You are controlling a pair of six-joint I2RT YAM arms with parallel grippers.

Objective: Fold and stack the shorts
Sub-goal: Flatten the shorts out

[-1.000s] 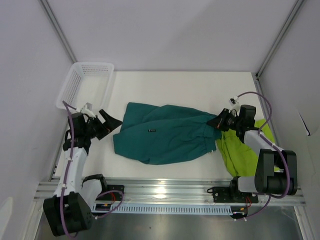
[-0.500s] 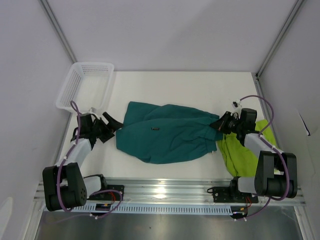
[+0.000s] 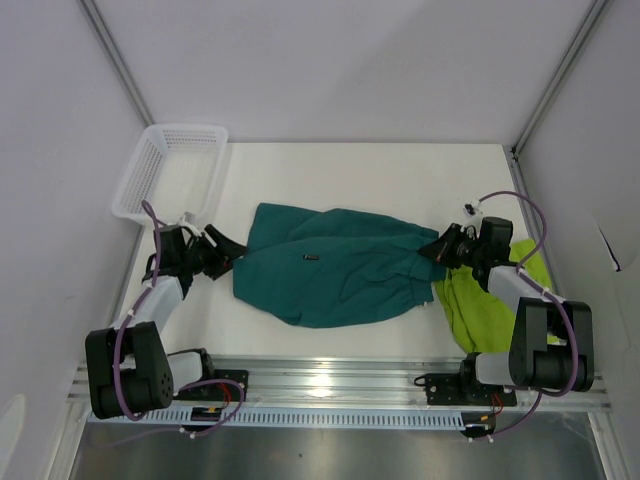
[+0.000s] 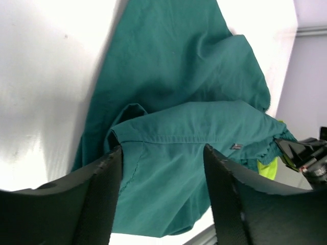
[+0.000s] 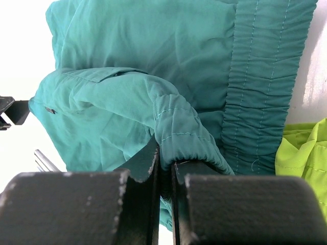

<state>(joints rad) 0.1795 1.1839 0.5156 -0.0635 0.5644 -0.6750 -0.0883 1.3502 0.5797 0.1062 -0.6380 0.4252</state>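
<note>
The dark teal shorts (image 3: pixel 330 265) lie spread across the middle of the table, small logo facing up. My left gripper (image 3: pixel 225 250) is at their left hem. In the left wrist view its fingers (image 4: pixel 102 194) stand wide apart, and the teal fabric (image 4: pixel 173 102) lies between and beyond them, ungripped. My right gripper (image 3: pixel 437 248) is shut on a fold of the gathered waistband (image 5: pixel 189 130) at the teal shorts' right end. The lime green shorts (image 3: pixel 490 305) lie crumpled at the right, partly under the right arm.
A white mesh basket (image 3: pixel 170 170) stands at the back left corner. The metal rail (image 3: pixel 330 378) with both arm bases runs along the near edge. Enclosure walls and posts close in the left and right sides.
My left gripper has dropped low and moved right, up to the teal shorts' left hem, and its jaws have narrowed somewhat. The right gripper kept its hold and barely moved.
</note>
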